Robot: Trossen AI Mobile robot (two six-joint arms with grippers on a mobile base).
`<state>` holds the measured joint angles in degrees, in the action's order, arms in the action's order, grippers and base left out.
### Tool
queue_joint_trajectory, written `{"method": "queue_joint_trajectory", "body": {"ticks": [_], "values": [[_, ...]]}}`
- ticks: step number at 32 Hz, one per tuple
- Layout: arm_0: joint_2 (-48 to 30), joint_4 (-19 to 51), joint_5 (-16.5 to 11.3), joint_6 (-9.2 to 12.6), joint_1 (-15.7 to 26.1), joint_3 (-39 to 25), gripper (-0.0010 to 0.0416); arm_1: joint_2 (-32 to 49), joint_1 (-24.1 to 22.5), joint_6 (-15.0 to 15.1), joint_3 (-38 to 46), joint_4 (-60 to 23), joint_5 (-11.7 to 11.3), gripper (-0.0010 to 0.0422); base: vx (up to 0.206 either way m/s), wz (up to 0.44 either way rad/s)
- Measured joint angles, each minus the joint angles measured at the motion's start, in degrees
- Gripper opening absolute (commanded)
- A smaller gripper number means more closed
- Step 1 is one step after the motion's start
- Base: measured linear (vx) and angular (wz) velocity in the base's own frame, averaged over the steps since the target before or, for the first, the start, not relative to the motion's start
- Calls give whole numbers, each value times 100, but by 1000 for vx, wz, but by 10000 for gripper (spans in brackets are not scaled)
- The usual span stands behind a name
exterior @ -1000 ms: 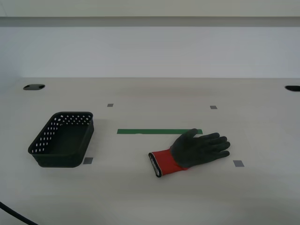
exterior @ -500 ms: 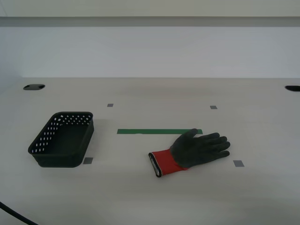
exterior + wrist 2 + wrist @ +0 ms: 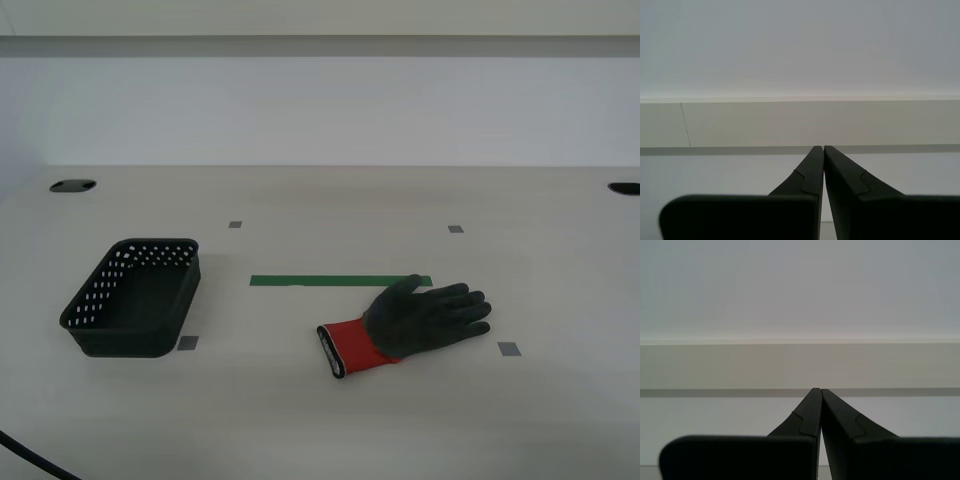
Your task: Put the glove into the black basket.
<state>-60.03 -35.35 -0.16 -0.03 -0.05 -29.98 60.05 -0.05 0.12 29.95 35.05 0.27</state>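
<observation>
The glove lies flat on the pale table, in the exterior view's right half, dark fingers to the right and red cuff to the left. The black basket stands empty at the exterior view's left, well apart from the glove. Neither arm shows in the exterior view. My first gripper is shut on nothing and faces a white wall. My second gripper is also shut on nothing and faces the wall. Neither wrist view shows the glove or the basket.
A green tape strip lies just behind the glove. Small grey tape squares mark the table. Black cable holes sit at the back left and back right. A black cable crosses the near left corner.
</observation>
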Motion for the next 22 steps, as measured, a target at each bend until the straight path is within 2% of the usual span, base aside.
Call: {"method": "queue_joint_trajectory", "body": {"ticks": [9, 11, 12, 13, 14, 15, 18, 22], "values": [[0, 0, 0, 0, 2, 0, 1, 0, 0, -4, 0, 0, 0, 0, 0, 0], [0, 0, 0, 0, 0, 0, 1, 0, 0, -107, 0, -9, 66, 0, 0, 0], [0, 0, 0, -2, 4, 0, 1, 0, -7, -345, 4, -26, 295, 0, 0, 0], [0, 0, 0, 0, 0, 0, 1, 0, -7, -695, 42, -114, 706, -1, 0, 0], [0, 0, 0, 0, 4, 0, 1, 0, -33, -874, 81, -238, 960, -1, 0, 0], [0, 0, 0, 0, 7, 0, 1, 0, -90, -975, 149, -501, 1110, -1, 0, 0], [0, 0, 0, -2, 9, 0, 1, 0, -310, -850, 330, -1268, 1141, -1, 0, 0], [0, 0, 0, -2, 2, 0, 0, 4, -710, -302, 531, -2218, 1141, -1, 0, 0]]}}
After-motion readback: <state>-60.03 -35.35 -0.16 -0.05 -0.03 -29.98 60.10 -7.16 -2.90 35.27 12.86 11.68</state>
